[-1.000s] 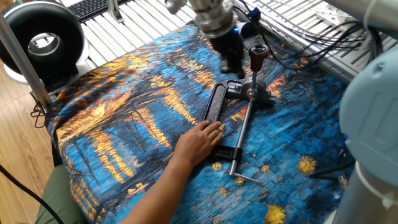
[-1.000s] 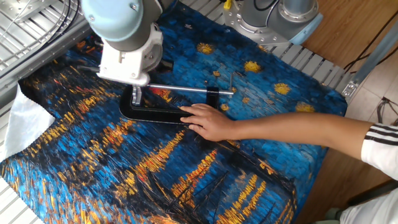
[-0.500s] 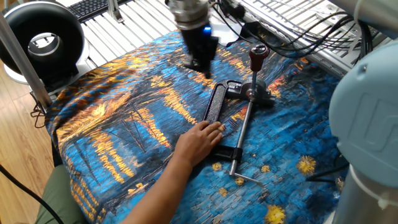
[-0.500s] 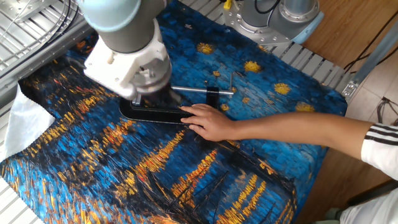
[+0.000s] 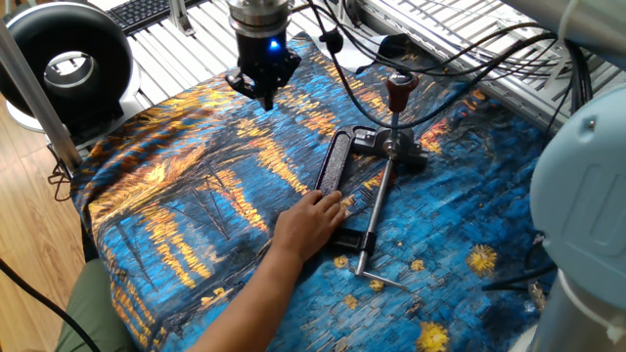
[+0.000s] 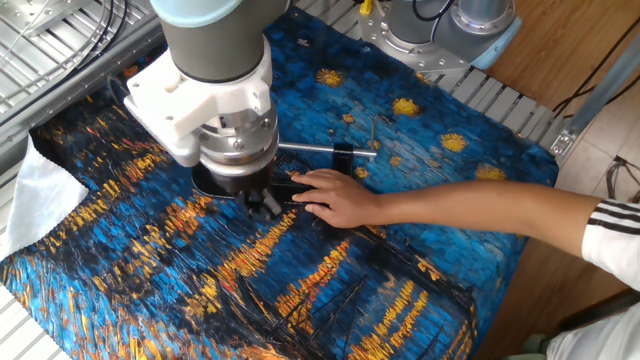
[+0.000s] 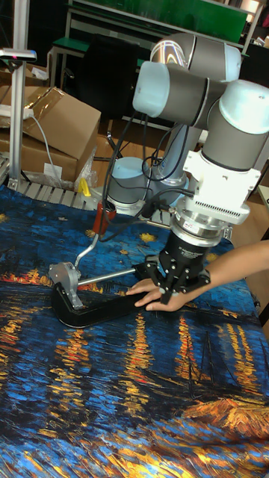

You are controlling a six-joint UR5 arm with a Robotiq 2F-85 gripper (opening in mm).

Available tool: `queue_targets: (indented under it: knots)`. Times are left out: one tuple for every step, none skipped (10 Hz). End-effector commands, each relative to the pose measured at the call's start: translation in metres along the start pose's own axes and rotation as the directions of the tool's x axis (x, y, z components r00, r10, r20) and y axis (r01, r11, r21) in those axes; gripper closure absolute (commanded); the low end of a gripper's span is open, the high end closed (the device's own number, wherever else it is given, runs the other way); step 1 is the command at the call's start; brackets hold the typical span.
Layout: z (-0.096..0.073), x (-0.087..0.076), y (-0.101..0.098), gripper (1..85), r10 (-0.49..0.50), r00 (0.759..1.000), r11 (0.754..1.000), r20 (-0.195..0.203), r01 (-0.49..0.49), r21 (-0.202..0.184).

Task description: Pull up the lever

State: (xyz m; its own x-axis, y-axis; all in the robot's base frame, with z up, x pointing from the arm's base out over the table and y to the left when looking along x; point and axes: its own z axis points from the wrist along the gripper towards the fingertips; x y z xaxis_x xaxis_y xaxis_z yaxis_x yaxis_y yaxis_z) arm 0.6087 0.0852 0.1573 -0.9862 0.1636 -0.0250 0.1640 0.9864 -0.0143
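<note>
The lever (image 5: pixel 395 110) stands upright from its round silver hub (image 5: pixel 390 147), with the dark red sleeve (image 5: pixel 399 89) at the top. In the tall fixed view the lever (image 7: pixel 88 243) leans up and right from the hub (image 7: pixel 64 275). My gripper (image 5: pixel 266 98) hangs well to the left of the lever, over the cloth, apart from it. Its fingers taper to a point with nothing between them. In the other fixed view my gripper (image 6: pixel 263 206) sits in front of the clamp and the arm hides the lever.
A person's hand (image 5: pixel 311 221) presses on the black clamp frame (image 5: pixel 335 166), next to the long silver screw rod (image 5: pixel 375 208). A painted blue and orange cloth (image 5: pixel 196 196) covers the table. Cables (image 5: pixel 469 59) lie at the back, and a black round device (image 5: pixel 68 59) stands at far left.
My gripper has drawn away from the lever, moving left across the cloth and closer to the hand side of the clamp. The lever stays upright; the hand has not moved.
</note>
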Motion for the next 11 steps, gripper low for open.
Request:
queue_targets:
  knots:
    - [0.0, 0.001, -0.007, 84.7, 0.014, 1.0, 0.999, -0.015, -0.013, 0.03]
    - [-0.002, 0.001, -0.02, 84.7, -0.022, 0.999, 0.995, -0.023, 0.024, 0.098]
    - [-0.008, 0.003, -0.024, 84.7, -0.035, 0.999, 0.991, -0.025, 0.038, 0.129]
    - [-0.011, 0.008, -0.007, 84.7, -0.026, 0.999, 0.998, -0.023, 0.027, 0.058]
    - [-0.015, 0.012, -0.002, 84.7, -0.051, 0.999, 0.998, -0.018, 0.051, 0.032]
    - [-0.014, 0.012, 0.008, 84.7, -0.047, 0.999, 0.999, -0.015, 0.048, 0.003]
    - [-0.01, 0.006, -0.001, 84.7, -0.058, 0.998, 0.997, -0.003, 0.058, 0.049]
    - [-0.007, 0.003, 0.004, 84.7, -0.031, 1.0, 0.999, 0.001, 0.031, 0.035]
    - [-0.003, 0.005, 0.005, 84.7, 0.0, 1.0, 0.999, -0.011, 0.001, 0.037]
    - [-0.005, 0.008, 0.013, 84.7, 0.029, 0.999, 1.0, -0.016, -0.029, 0.004]
    - [-0.004, 0.005, 0.029, 84.7, 0.077, 0.997, 0.995, -0.019, -0.078, -0.054]
